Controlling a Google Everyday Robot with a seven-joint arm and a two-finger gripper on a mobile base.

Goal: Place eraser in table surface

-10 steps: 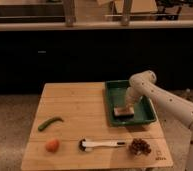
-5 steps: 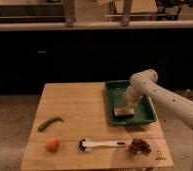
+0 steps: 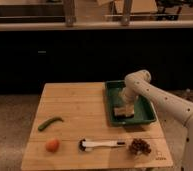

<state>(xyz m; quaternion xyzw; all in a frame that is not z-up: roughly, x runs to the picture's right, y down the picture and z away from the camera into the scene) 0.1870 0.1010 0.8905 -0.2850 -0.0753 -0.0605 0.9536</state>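
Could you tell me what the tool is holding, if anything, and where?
It cannot be told: the tool is at the top of the eraser, inside the green tray.

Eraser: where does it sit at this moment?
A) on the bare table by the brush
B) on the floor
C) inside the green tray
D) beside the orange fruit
C: the eraser lies inside the tray, near its left wall, with the pincer right over it.
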